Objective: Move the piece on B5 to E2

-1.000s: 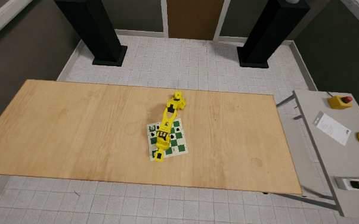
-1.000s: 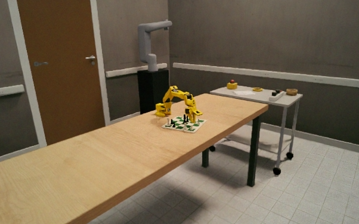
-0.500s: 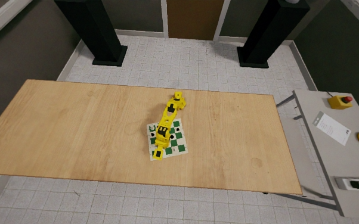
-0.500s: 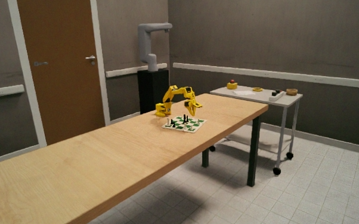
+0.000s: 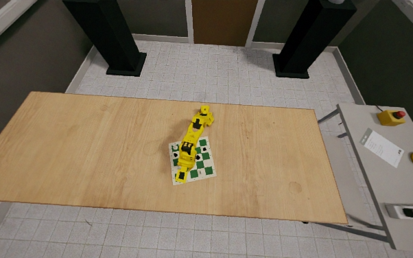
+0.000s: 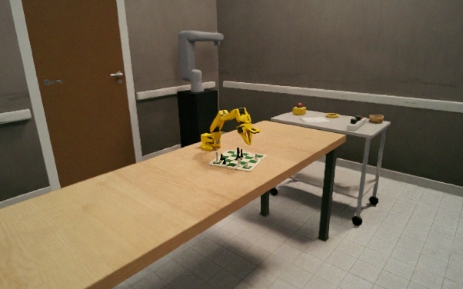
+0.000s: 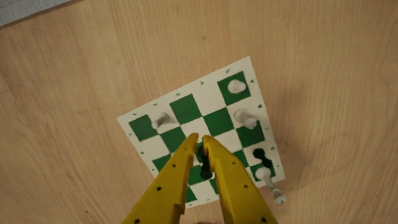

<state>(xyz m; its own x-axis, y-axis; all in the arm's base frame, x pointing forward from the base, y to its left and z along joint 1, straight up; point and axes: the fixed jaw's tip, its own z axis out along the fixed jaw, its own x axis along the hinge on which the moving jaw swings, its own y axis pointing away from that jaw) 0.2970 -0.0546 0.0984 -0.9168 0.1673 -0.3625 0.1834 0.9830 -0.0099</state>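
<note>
The small green and white chessboard [image 5: 196,160] lies on the wooden table and fills the middle of the wrist view [image 7: 202,135]. The piece on B5 is a white piece [image 7: 245,118] near the board's right edge. It stands upright, to the right of my fingertips and apart from them. My yellow gripper [image 7: 201,138] is shut with its tips together, and hovers above the board's middle [image 6: 249,141]. A black piece [image 7: 205,165] on the board shows through the gap behind the tips. It is not held. E2 shows in the gap between my fingers.
More pieces stand on the board: a white one on A5 [image 7: 235,86], a white one near the top left [image 7: 161,119], a black one [image 7: 260,155] and a white one [image 7: 265,176] at the right edge. A side table [image 5: 385,165] stands to the right.
</note>
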